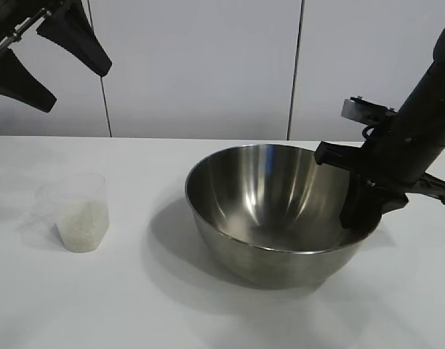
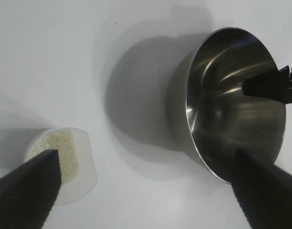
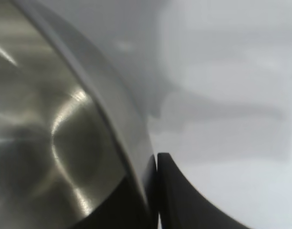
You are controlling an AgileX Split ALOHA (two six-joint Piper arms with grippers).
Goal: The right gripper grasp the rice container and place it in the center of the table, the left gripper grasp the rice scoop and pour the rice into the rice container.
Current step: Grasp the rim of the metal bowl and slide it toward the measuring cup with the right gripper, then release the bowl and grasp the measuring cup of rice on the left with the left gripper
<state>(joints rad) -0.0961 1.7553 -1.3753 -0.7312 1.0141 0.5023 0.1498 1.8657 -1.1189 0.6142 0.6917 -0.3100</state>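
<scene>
The right tool (image 1: 362,207), a black two-fingered claw with tapering fingers, is clamped shut on the right-hand rim of the large round stainless-steel bowl (image 1: 270,211), one finger inside the wall and one outside, while the bowl sits on the plain white worktop (image 1: 208,313) somewhat right of centre. At far left the left tool (image 1: 33,54), a black claw on a black arm, hangs wide open and empty above the worktop. Below it, well apart from the bowl, stands the small clear plastic measuring cup (image 1: 77,211), holding a low heap of white rice grains (image 1: 81,224). The pinch takes only a thin edge of smooth steel, so a drag toward centre could let the rim slip out or tip the bowl on its rounded base; a swing too far left might knock the cup. The right fingertips are largely hidden by the bowl's wall, the cup's tab handle cannot be made out, and the left arm is cut off by the frame edge
</scene>
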